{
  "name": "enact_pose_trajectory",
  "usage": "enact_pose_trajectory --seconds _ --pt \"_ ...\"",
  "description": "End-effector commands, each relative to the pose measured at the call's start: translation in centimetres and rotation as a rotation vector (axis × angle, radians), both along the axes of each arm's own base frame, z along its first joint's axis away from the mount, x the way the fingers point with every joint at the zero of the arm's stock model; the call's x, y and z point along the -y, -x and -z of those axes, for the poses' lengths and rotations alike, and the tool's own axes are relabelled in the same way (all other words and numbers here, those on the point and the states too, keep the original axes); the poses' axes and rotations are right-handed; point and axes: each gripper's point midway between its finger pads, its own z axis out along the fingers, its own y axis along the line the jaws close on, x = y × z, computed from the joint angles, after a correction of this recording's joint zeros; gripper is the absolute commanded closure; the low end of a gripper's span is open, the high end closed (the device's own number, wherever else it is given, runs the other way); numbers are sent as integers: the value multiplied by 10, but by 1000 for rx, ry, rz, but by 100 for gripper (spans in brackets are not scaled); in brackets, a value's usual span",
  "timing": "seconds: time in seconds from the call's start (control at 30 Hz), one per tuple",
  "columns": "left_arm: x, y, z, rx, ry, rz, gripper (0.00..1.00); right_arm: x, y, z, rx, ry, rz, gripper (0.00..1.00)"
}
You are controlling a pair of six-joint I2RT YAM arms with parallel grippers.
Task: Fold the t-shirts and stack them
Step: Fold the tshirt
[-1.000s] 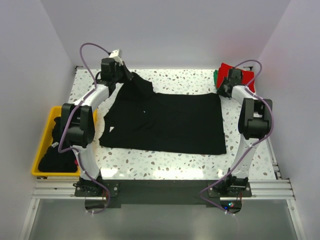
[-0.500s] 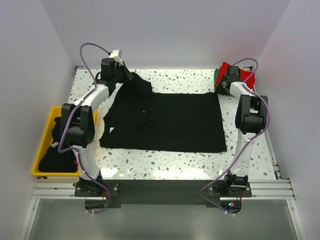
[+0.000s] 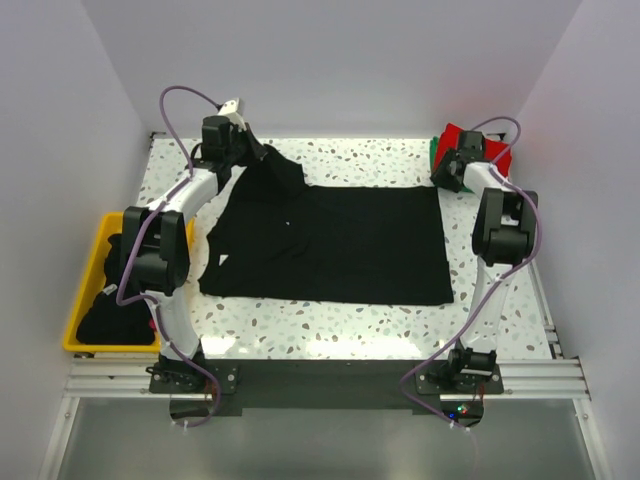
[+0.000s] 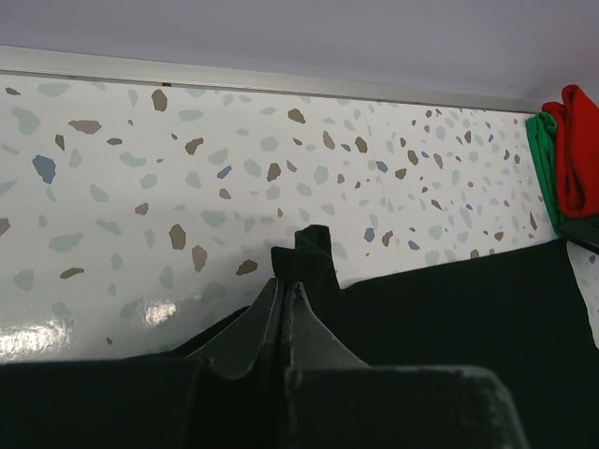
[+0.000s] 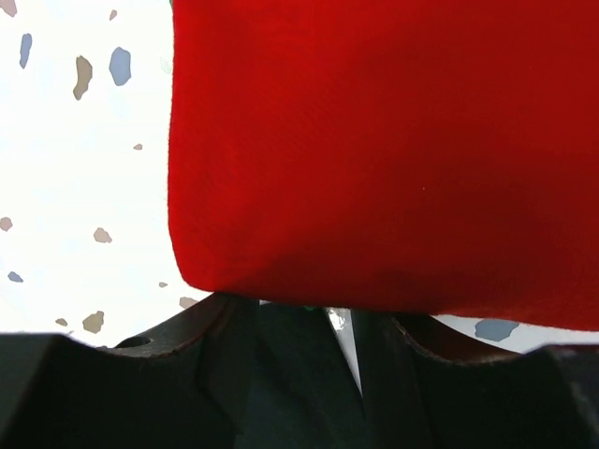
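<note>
A black t-shirt (image 3: 340,245) lies spread across the middle of the table. My left gripper (image 3: 248,148) at the back left is shut on a fold of it (image 4: 314,253) and holds that corner well off the table. My right gripper (image 3: 447,168) is at the shirt's back right corner, right against a folded red t-shirt (image 5: 393,140) that lies on a green one (image 4: 541,154). Its jaws stand open (image 5: 299,313). Black cloth lies loose between them, and a sliver of table shows beside the right finger.
A yellow bin (image 3: 85,290) with dark clothes in it hangs off the table's left edge. The back wall runs close behind both grippers. The right wall is near the red and green stack (image 3: 497,155).
My right gripper has gone from shut to open, letting go of the black shirt's back right corner, and has shifted slightly towards the red shirt. The left gripper has not moved.
</note>
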Motion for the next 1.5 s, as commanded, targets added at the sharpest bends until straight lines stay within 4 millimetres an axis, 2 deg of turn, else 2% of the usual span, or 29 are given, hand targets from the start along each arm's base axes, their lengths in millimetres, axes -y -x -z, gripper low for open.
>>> enact_pose_trajectory --seconds 0.0,0.27,0.5,0.63,0.73,0.87,0.97,1.13,1.23,1.47 --pt "-2 -6 -34 86 3 15 100 3 0 -20 52 40 -8 52" --pt "-1 -6 -31 82 5 17 100 -9 10 -13 49 93 -28 52" --pt "0 -7 -29 78 10 19 100 -23 19 5 2 113 -49 52" --pt "0 -7 -26 73 13 21 100 -23 24 0 0 151 -40 53" --pt "1 -7 -26 72 14 23 100 -23 25 4 -34 150 -36 54" --pt "1 -7 -25 72 12 22 100 -24 26 7 -52 151 -48 60" --pt "0 -7 -24 69 14 22 100 -24 28 10 -73 149 -49 69" --pt "1 -6 -23 66 20 26 100 -26 30 6 -69 140 -50 90" --pt "1 -6 -27 72 20 25 100 -27 31 -6 -43 132 -48 97" --pt "0 -2 -37 87 22 23 100 -30 36 -40 15 116 -44 100"
